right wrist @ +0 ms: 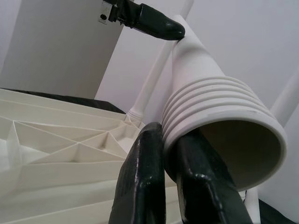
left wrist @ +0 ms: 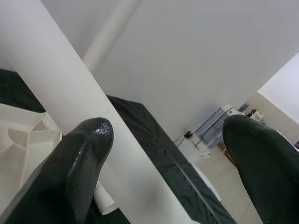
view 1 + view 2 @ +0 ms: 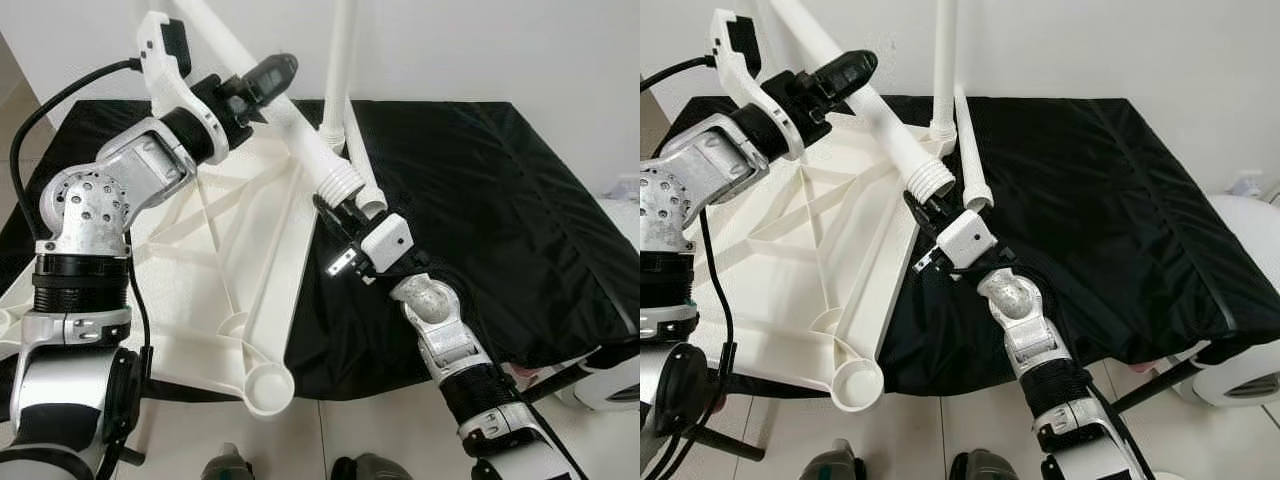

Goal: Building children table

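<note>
A white plastic tabletop lies upside down, ribs showing, on a black cloth. One white leg stands upright in its far corner socket. A loose white leg hangs tilted above the tabletop, threaded end toward me. My right gripper is shut on that threaded rim, its fingers pinching the wall. My left gripper is open higher up the same leg, with one finger resting against the shaft. Another leg lies on the cloth beside the threaded end.
The black cloth covers a low surface that reaches to the right. An empty round corner socket is at the tabletop's near edge. A white rounded appliance sits on the tile floor at the right. A white wall stands behind.
</note>
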